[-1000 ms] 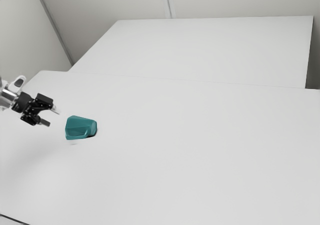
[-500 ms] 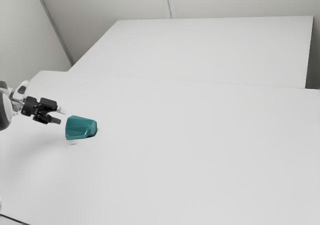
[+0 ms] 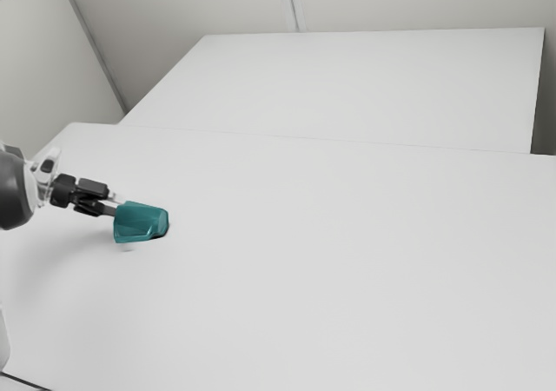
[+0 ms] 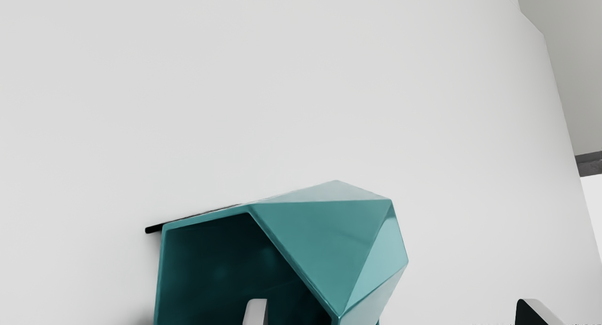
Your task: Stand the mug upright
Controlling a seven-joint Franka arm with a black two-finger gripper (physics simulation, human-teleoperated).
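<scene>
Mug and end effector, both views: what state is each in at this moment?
Mug: on its side on the table, open mouth facing the arm, not upright.
End effector: open, fingers wide apart, one at the mug's mouth, the other outside it.

Wrist view: a teal mug (image 4: 320, 240) of faceted form lies on its side on a white table (image 4: 282, 90), near the gripper (image 3: 116, 203), its dark mouth facing the hand. The fingers of the gripper (image 4: 390, 311) are spread wide. One fingertip (image 4: 255, 313) overlaps the mouth; its depth relative to the rim cannot be determined. The other fingertip (image 4: 534, 313) stands outside, well apart from the faceted wall. A thin black strip (image 4: 154, 229) extends past the rim. At the table's far edge, a grey surface (image 4: 571, 71) is noted beyond.
</scene>
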